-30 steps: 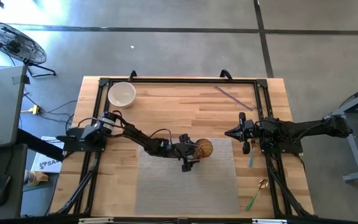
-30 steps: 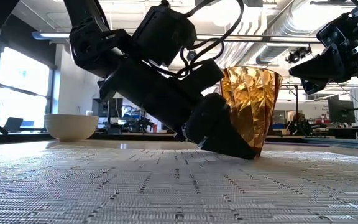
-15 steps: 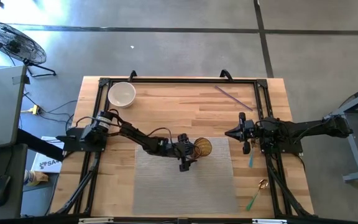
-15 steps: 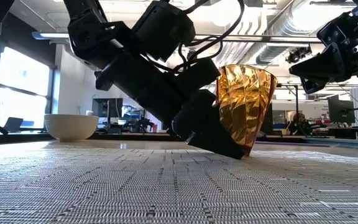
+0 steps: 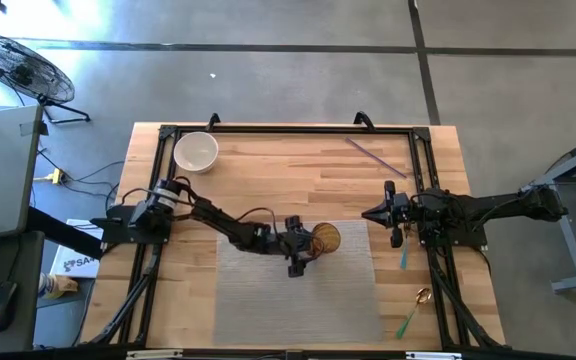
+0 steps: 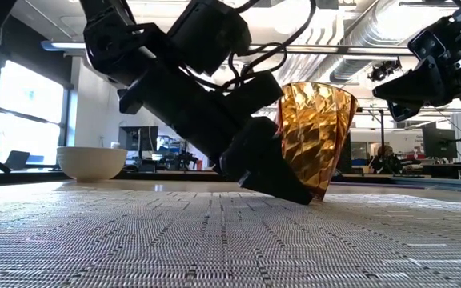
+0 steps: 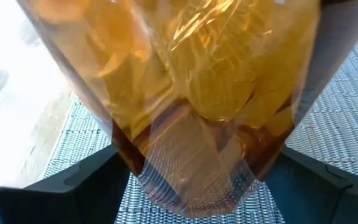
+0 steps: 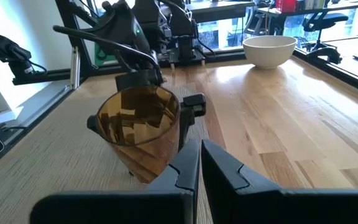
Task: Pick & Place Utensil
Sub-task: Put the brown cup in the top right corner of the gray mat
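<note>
- Straddling the amber cup (image 5: 326,238) goes the left gripper (image 5: 306,243), one finger at each side of the glass, jaws spread wide around it; whether the pads actually press the wall I cannot tell
- From the left wrist view that cup (image 7: 185,93) fills nearly everything, ribbed and see-through, its base sitting on the woven grey mat (image 7: 340,124) with a dark finger (image 7: 73,186) at each flank
- Low view: cup (image 6: 314,136) looks upright on the mat (image 6: 214,240), the left gripper (image 6: 274,172) reaching down to it from ten o'clock
- On the table, seen from above, the cup sits near the mat's (image 5: 298,290) upper edge, just past centre toward three o'clock
- Over at three o'clock the right gripper (image 5: 368,214) hangs clear of the cup, its fingers (image 8: 219,165) pressed together with nothing between them
- Utensils lie outside both claws: a purple one (image 5: 375,157) on the bare wooden table (image 5: 298,170) toward one o'clock, a teal-handled one (image 5: 404,252) under the right arm, and a green-handled spoon with a gold bowl (image 5: 414,310) at about four o'clock
- White bowl (image 5: 196,152) stands at eleven o'clock, near the table's far corner
</note>
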`<state>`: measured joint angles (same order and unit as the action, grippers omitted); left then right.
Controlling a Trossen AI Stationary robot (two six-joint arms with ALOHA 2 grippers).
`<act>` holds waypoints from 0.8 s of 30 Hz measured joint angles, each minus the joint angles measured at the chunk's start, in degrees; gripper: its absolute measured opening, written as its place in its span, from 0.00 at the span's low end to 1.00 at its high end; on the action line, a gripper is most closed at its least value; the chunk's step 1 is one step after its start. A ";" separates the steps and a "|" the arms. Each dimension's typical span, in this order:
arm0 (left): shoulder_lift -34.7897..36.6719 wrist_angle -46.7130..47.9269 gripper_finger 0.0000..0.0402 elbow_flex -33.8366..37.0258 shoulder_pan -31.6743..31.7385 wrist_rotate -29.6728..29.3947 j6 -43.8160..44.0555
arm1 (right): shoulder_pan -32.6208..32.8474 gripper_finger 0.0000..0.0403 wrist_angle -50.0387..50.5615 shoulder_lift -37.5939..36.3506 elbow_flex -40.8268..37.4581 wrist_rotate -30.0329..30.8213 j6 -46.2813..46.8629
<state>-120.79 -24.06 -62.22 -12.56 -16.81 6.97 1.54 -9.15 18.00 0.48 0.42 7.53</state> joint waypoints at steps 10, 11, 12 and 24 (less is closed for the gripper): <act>0.02 0.12 0.83 0.02 -1.39 -2.11 -0.71 | 0.00 0.03 0.23 0.00 0.02 -0.02 -0.02; 0.02 0.14 0.83 0.02 -1.39 -2.08 -0.71 | -0.02 0.03 0.31 0.00 0.02 0.00 -0.02; 0.02 0.16 0.83 0.02 -1.39 -2.11 -0.71 | -0.01 0.03 0.34 0.00 0.00 -0.02 -0.02; 0.02 0.18 0.83 0.02 -1.39 -2.04 -0.69 | 0.12 0.03 0.75 0.91 0.01 0.02 0.42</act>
<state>-120.77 -23.88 -62.19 -13.96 -18.85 6.28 1.66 -8.41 18.91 0.48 0.44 7.95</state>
